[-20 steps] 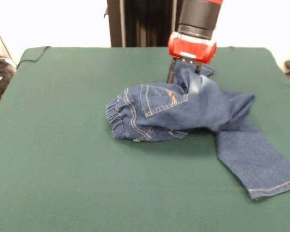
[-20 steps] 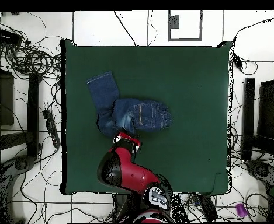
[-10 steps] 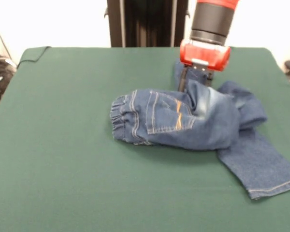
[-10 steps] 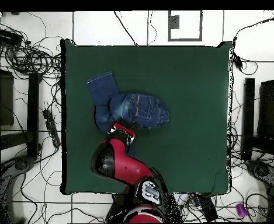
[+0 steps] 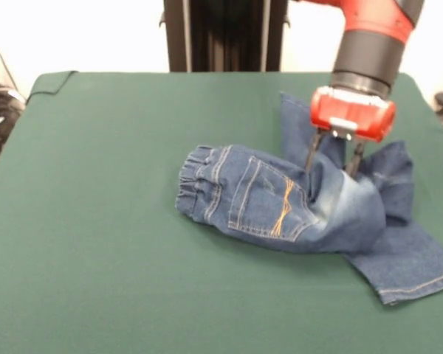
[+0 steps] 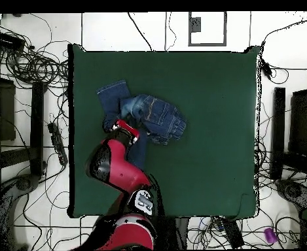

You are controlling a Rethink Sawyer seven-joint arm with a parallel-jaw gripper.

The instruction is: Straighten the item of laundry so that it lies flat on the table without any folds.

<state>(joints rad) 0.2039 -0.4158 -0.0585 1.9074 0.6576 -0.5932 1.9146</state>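
**A:** You've carried the tool [image 5: 332, 161] sideways across the desk [image 5: 96, 221] over the last second. In the front view it has gone from the middle toward the right, and the jeans [image 5: 280, 206] have been dragged with it.

**B:** Has that helped you?

**A:** Partly, I'd say. One leg now trails back toward the far edge behind the arm, so you've pulled some length out. But the seat and waistband have rolled over into a thick bundle, pocket up, lying on top of the other leg. That leg's cuff [image 5: 421, 284] pokes out at the near right. There are still plenty of folds, so you're well short of flat.

**B:** And the tool itself?

**A:** Your two dark fingers [image 5: 312, 151] stand wide apart and press down into the denim just behind the bundle. They look open in the fabric there, with the cloth bunched up around the tips.

**B:** Where do the jeans lie now?

**A:** Right of the desk's centre in the front view, well clear of every edge.
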